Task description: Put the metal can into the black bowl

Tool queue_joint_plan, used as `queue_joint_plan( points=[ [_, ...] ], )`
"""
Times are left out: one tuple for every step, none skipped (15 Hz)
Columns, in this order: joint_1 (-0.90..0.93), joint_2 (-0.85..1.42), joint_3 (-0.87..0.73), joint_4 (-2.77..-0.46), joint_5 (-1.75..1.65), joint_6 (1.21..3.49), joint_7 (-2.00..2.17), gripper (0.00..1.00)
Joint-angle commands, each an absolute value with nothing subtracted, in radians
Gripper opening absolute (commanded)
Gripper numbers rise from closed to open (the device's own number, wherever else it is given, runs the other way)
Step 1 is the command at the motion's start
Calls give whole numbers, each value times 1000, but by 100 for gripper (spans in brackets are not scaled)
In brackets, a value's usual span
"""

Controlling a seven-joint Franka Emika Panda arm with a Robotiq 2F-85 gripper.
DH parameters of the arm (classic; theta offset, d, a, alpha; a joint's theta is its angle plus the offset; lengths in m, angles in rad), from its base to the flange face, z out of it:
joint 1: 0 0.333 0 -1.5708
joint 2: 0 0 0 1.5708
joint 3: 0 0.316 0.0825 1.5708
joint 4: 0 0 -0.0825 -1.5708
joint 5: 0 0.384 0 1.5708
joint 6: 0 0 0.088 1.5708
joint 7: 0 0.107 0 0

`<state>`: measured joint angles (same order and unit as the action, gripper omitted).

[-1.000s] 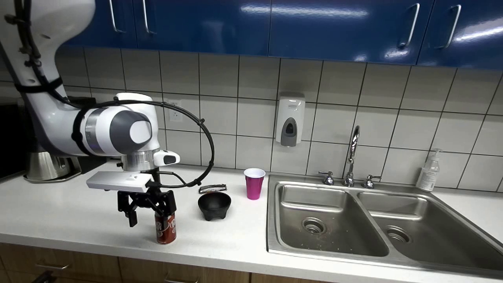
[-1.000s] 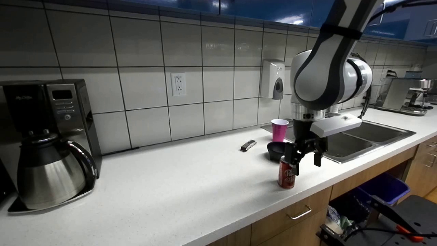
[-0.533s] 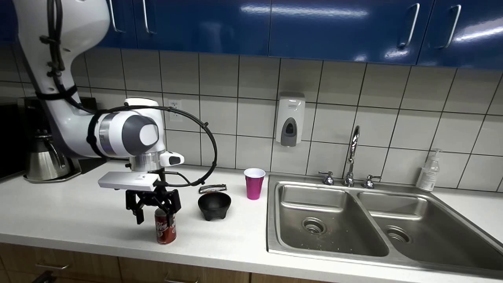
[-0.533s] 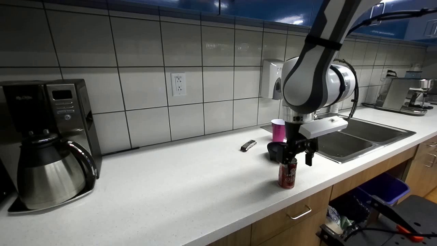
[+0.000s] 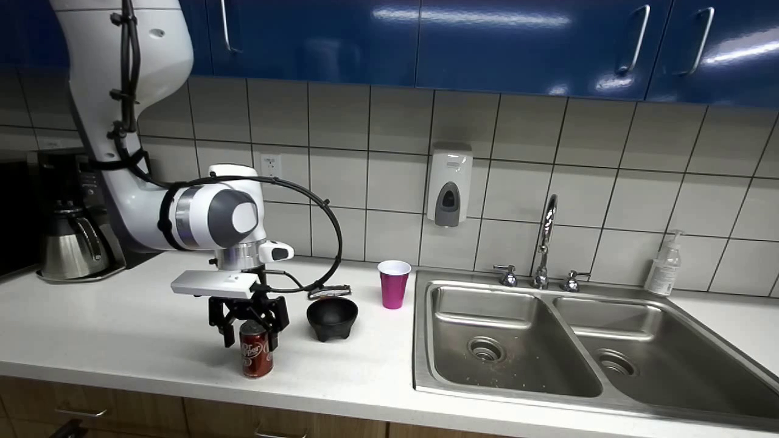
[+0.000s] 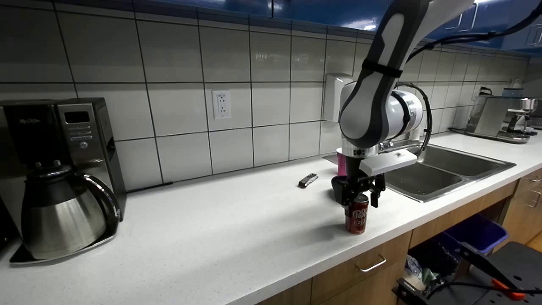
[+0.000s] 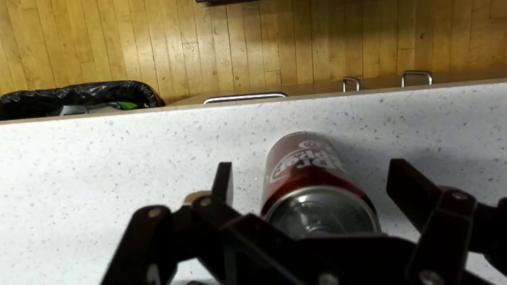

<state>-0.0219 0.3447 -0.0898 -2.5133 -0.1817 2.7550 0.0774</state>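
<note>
White surface (image 5: 122, 331) in an exterior view, metal can (image 5: 255, 356) upright at lower left, black bowl (image 5: 331, 319) and pink cup (image 5: 394, 287) lower centre.

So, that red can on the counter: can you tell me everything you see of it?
The red can has white Dr Pepper lettering and a silvery, metal-looking top. Too little of that top shows to tell whether it's been opened. It stands upright near the front of the white counter, straddled by the open pincer. Gaps show on both sides in the wrist view, so only the counter seems to touch it.
</note>
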Motion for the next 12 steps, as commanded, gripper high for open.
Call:
queue_joint_plan(
  points=[
    [-6, 384, -98, -2467, -157, 2748, 91, 100],
    [-4, 388, -100, -2463, -157, 2748, 93, 100],
    [-4, 391, -100, -2459, -156, 2747, 92, 100],
    [-7, 391, -98, -2457, -151, 2746, 88, 100],
    [-6, 392, -99, -2455, -150, 2747, 90, 100],
    [-6, 392, -99, -2455, -148, 2746, 90, 100],
    [-5, 391, -100, -2455, -147, 2747, 90, 100],
    [-5, 392, -100, -2454, -146, 2747, 91, 100],
    [-7, 393, -98, -2455, -142, 2747, 87, 93],
    [-7, 393, -97, -2455, -140, 2747, 86, 72],
    [-8, 395, -97, -2455, -139, 2748, 84, 68],
    [-8, 395, -97, -2455, -138, 2747, 84, 66]
  ],
)
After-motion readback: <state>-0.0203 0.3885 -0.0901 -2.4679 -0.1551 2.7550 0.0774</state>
